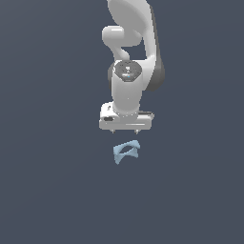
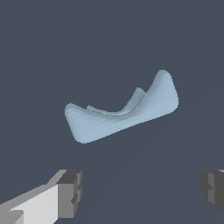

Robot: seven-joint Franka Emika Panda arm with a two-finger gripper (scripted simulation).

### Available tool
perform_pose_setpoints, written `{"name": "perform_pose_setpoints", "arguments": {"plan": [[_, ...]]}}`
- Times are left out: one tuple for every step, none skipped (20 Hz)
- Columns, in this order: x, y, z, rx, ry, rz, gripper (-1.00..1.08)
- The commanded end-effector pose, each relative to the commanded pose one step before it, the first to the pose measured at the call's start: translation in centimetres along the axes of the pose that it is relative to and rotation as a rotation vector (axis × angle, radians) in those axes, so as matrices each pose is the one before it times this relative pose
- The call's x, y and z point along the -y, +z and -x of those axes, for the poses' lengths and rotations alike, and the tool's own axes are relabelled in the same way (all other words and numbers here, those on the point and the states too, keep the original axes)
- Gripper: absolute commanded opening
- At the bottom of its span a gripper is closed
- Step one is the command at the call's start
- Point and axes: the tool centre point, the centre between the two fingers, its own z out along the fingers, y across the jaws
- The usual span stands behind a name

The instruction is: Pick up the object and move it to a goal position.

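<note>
The jaws (image 1: pixel 125 131) stand spread wide and empty, with the pale blue object (image 1: pixel 126 152) lying on the surface just ahead of them, not between them. Its flared corners and tilt could let it slip or pivot if the jaws close off-centre.

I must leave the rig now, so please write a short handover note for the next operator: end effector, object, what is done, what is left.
End effector: open and empty, pointing down, fingers spread wide.
Object: the pale blue frame lies on the dark floor, just ahead of the fingertips, not between them.
Done: nothing beyond the approach; no grasp.
Left: align over the frame, descend, close, lift, carry to the goal. No goal marker is visible.
</note>
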Motion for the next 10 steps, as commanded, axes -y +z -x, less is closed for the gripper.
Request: {"name": "perform_pose_setpoints", "arguments": {"plan": [[0.023, 0.067, -0.174, -0.00061, 0.0429, -0.00104, 1.0], [0.013, 0.03, -0.082, -0.0003, 0.0202, -0.00046, 1.0], [0.016, 0.032, -0.087, -0.00033, 0.02158, -0.0005, 1.0], [0.019, 0.034, -0.092, -0.00035, 0.02296, -0.00054, 1.0], [0.022, 0.036, -0.097, -0.00036, 0.02434, -0.00055, 1.0], [0.027, 0.038, -0.102, -0.00038, 0.02571, -0.00057, 1.0], [0.031, 0.04, -0.106, -0.0004, 0.02704, -0.00059, 1.0], [0.034, 0.041, -0.107, -0.00041, 0.02744, -0.00059, 1.0], [0.037, 0.04, -0.106, -0.00041, 0.02742, -0.00058, 1.0], [0.041, 0.04, -0.105, -0.00042, 0.0274, -0.00057, 1.0]]}}
